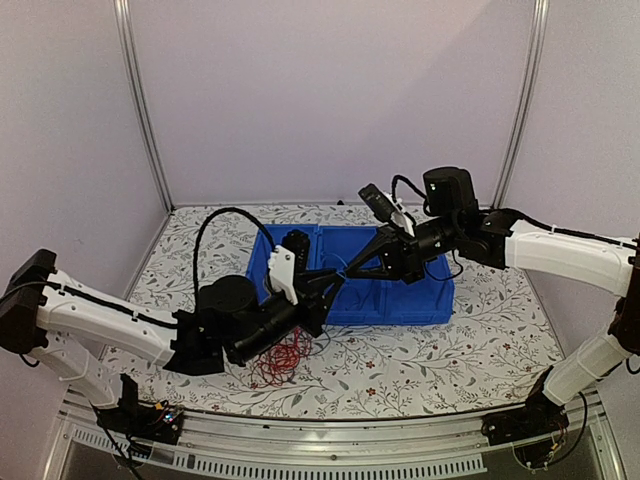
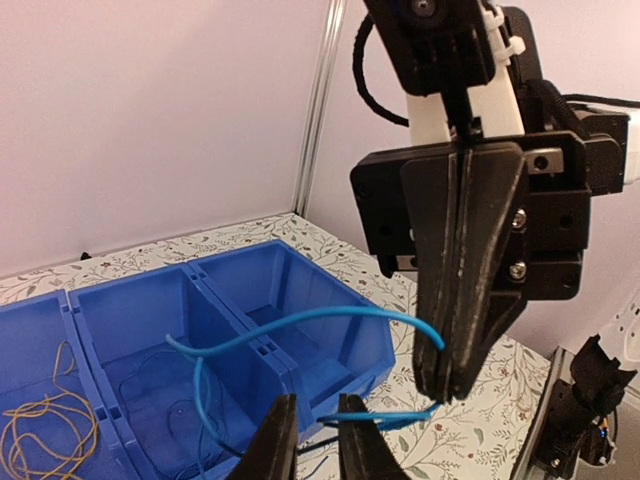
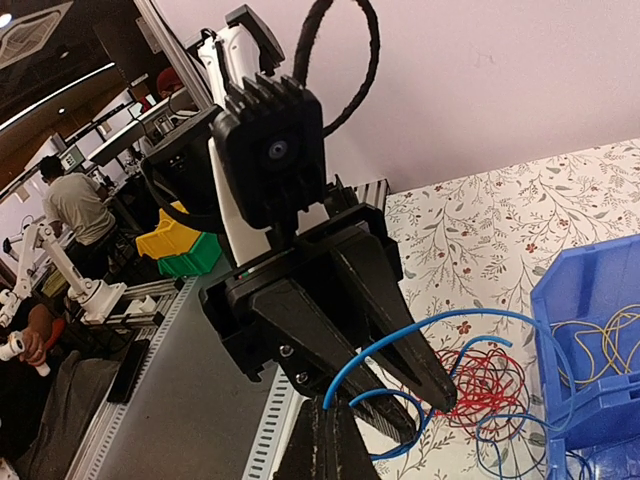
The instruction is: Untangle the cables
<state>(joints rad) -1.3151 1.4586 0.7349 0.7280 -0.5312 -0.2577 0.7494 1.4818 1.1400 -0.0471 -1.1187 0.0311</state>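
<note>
A light blue cable (image 2: 300, 322) arches in the air over the blue bin (image 2: 120, 300). My right gripper (image 2: 445, 388) is shut on one end of it, its fingertips pinched together (image 3: 328, 410). My left gripper (image 2: 315, 405) faces it tip to tip, jaws a little apart, and the cable's lower strand runs into that gap. In the right wrist view the cable (image 3: 450, 325) loops between the left gripper's (image 3: 425, 418) spread fingers. A red cable tangle (image 1: 285, 358) lies on the table in front of the bin. Yellow-tan cables (image 2: 45, 420) lie in one compartment.
The blue bin (image 1: 400, 300) has three compartments and stands mid-table on the floral cloth. More thin blue cables (image 3: 520, 435) lie beside the red tangle (image 3: 490, 385). Metal frame posts (image 1: 140, 100) stand at the back corners. Yellow and green bins (image 3: 185, 245) sit off the table.
</note>
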